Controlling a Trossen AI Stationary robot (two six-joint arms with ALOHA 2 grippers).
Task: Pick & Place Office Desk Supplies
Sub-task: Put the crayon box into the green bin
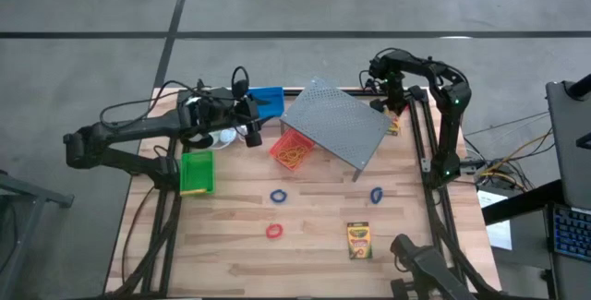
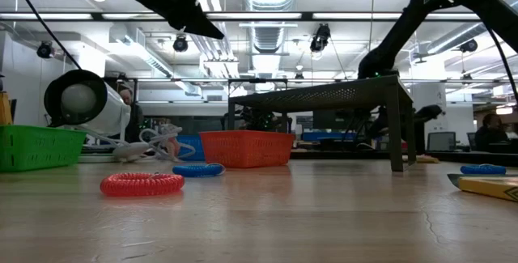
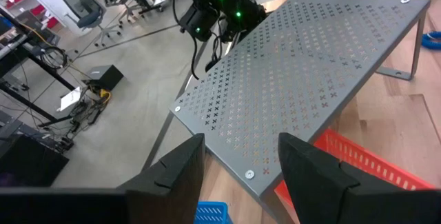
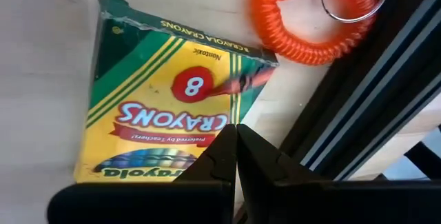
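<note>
My left gripper (image 1: 250, 132) (image 3: 241, 162) is open and holds nothing. It hangs high over the table's far left, between the blue bin (image 1: 268, 100) and the red-orange bin (image 1: 292, 149), facing the grey rack (image 3: 303, 72). My right gripper (image 1: 391, 100) (image 4: 236, 133) is shut and points down at the far right, over a crayon box (image 4: 165, 100) that lies flat beside a red-orange coil ring (image 4: 310, 21). A second crayon box (image 1: 358, 241), two blue rings (image 1: 278, 196) (image 1: 376, 194), a red ring (image 1: 274, 232) and the green bin (image 1: 196, 173) rest on the table. My right gripper has its shut fingertips (image 4: 224, 148) over the crayon box's long edge (image 4: 241, 110), coming from above. Whether they touch the box I cannot tell. The box lies flat on the table.
The grey perforated rack (image 1: 337, 123) stands tilted across the table's far middle, partly over the red-orange bin. A white roll with cord (image 1: 222, 138) lies under my left arm. A dark frame rail (image 4: 372, 79) runs close by the right gripper. The near half of the table holds only the rings and box.
</note>
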